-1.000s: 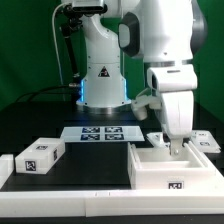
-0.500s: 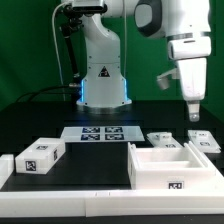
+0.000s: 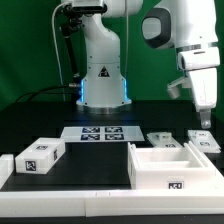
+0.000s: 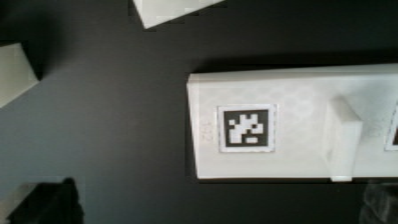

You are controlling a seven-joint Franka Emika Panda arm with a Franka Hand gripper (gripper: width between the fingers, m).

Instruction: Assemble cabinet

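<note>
Now the claw [image 3: 204, 122] hangs above the tagged panel [image 3: 206, 143] at the exterior view's right; its jaws stand wide open. Just nearer, the open cabinet body [image 3: 165, 168] sits on the black tabletop [image 3: 90, 163]. Fetching that panel seems the step in hand, calling for a straight descent and centred grip.

The marker board [image 3: 100, 132] lies flat on the black table [image 3: 90, 165], its two rows of square black-and-white tags facing up. The dark surface spreads out from the board on every side. A low white rim [image 3: 70, 202] edges the table on the near side of the board. Behind the board, a green backdrop [image 3: 30, 50] fills the background, and a thin black cable [image 3: 40, 92] trails across the table's far edge.
</note>
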